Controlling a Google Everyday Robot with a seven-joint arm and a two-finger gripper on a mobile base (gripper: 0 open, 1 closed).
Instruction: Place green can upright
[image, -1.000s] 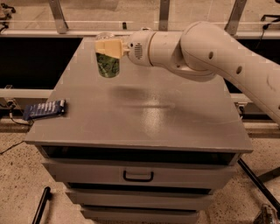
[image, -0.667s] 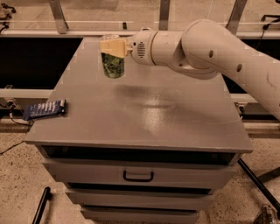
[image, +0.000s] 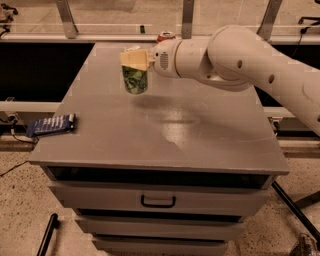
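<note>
The green can (image: 135, 80) has a mottled green-and-white label and stands upright in the air, just above the far left part of the grey cabinet top (image: 165, 120). My gripper (image: 135, 59) reaches in from the right on the white arm (image: 240, 55). Its pale fingers (image: 132, 58) are shut on the can's upper part. The can's top end is hidden by the fingers. A faint shadow lies on the top to the right of the can.
A red can's top (image: 165, 36) shows behind the arm at the cabinet's far edge. A dark blue packet (image: 50, 124) lies on the left edge of the cabinet top. A drawer handle (image: 157, 201) is at the front. Metal posts stand behind.
The gripper with the green can has moved slightly right and lower toward the cabinet top. The can remains upright in its grasp.
</note>
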